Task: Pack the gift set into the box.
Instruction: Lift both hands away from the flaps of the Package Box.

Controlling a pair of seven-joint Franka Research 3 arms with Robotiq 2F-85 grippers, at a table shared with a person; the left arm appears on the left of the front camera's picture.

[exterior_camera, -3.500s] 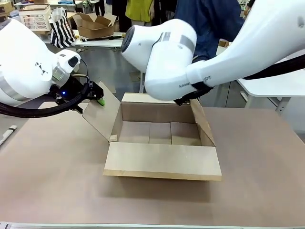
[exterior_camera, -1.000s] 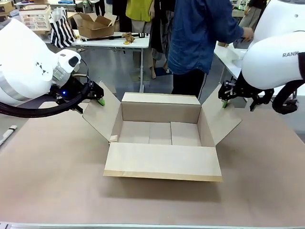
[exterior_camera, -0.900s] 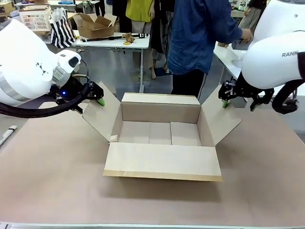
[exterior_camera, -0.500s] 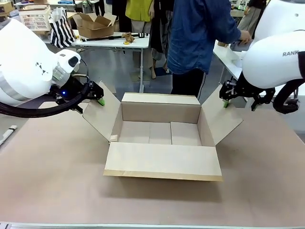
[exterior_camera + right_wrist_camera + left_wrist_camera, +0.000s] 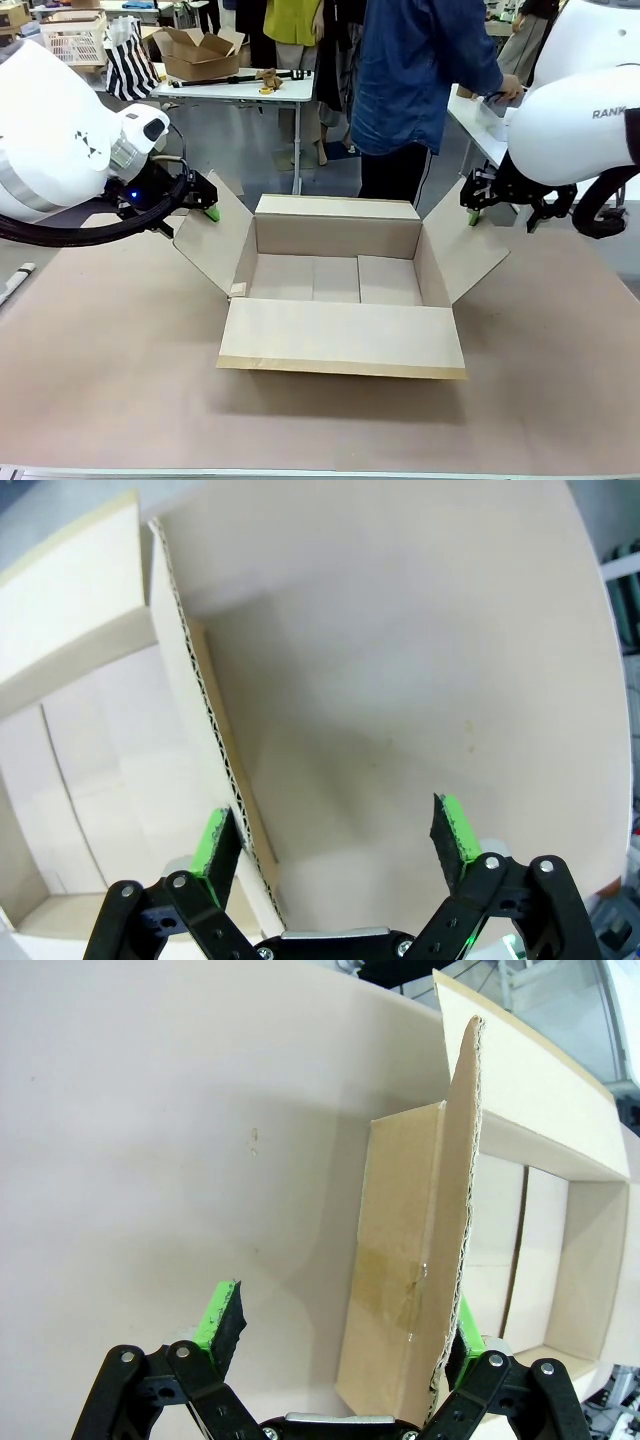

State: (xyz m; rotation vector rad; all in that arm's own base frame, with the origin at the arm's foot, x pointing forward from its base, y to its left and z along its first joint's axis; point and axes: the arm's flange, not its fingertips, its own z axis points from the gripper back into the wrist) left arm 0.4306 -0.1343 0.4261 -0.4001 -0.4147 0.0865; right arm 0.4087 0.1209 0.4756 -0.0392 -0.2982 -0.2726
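Box (image 5: 340,338) sits mid-frame on the table (image 5: 110,380), empty, long axis left to right. Left hand (image 5: 205,203) at its left flap and right hand (image 5: 497,212) at its right flap are both spread wide, each flap edge beside one pad, unclamped. Both hands look equally near the box.

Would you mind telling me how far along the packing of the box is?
Done: the box stands open, all four flaps folded outward. In hand: the left claw and right claw, both open, straddle the edges of the left flap and right flap. Left: its floor is bare, so all packing remains.
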